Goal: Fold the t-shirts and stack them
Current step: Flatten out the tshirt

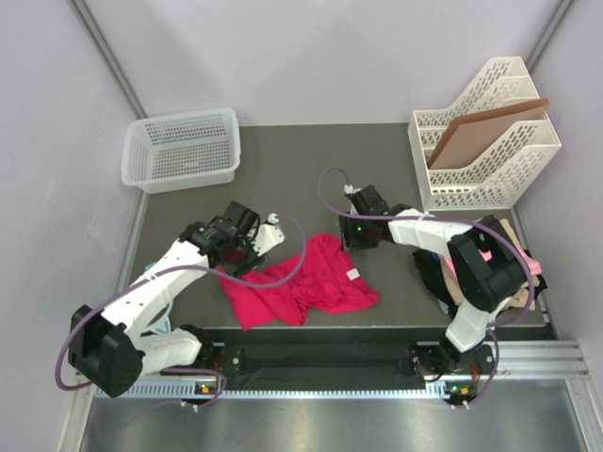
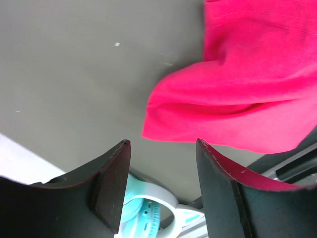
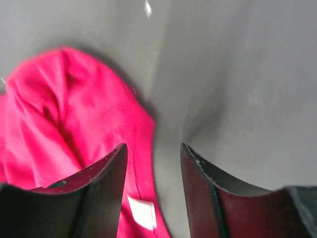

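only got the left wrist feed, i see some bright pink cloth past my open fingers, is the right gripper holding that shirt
observer: No. The right gripper is open and empty, above the far edge of the crumpled crimson-pink cloth t-shirt.
operator: is it folded at all
observer: Not neatly. The top view shows it bunched up, with a small white tag facing up.
operator: wheres the stack
observer: A pile of light pink, beige and black cloth lies at the right edge of the dark grey table, partly hidden by the right arm.
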Tool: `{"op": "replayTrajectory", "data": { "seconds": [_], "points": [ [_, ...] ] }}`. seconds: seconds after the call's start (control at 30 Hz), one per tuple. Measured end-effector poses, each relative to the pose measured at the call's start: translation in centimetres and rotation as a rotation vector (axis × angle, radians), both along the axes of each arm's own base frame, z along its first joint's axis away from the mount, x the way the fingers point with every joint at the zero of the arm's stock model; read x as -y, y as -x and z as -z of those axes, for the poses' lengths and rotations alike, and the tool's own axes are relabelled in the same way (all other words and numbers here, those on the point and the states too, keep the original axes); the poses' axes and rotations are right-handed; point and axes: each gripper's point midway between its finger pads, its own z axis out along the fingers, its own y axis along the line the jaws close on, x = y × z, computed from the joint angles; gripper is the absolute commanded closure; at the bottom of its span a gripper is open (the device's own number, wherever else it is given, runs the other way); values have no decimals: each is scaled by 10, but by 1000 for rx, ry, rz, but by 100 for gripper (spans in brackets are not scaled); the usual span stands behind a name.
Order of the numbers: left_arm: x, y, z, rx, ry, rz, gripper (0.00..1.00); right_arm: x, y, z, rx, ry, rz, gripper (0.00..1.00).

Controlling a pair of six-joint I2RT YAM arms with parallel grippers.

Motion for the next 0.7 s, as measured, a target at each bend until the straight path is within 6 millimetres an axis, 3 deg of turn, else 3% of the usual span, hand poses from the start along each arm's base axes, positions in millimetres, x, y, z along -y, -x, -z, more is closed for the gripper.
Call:
{"op": "replayTrajectory", "data": {
  "seconds": [0.3, 0.43, 0.57, 0.63, 0.67, 0.7],
  "points": [
    [-8, 22, 37, -87, -11, -46, 39, -20, -15, 1, 14, -51, -40, 53],
    [-12, 22, 52, -97, -31, -98, 38, -25, -17, 1, 11, -66, -50, 60],
    [-11, 12, 62, -89, -41, -159, 37, -28, -16, 3, 4, -80, -60, 82],
    [-10, 8, 66, -83, -41, -188, 33, -31, -16, 5, 2, -89, -65, 87],
    [-10, 7, 67, -82, -38, -198, 22, -32, -16, 6, -1, -93, -67, 94],
    [-9, 6, 68, -83, -34, -211, 17, -34, -16, 6, -1, -96, -70, 97]
  ]
}}
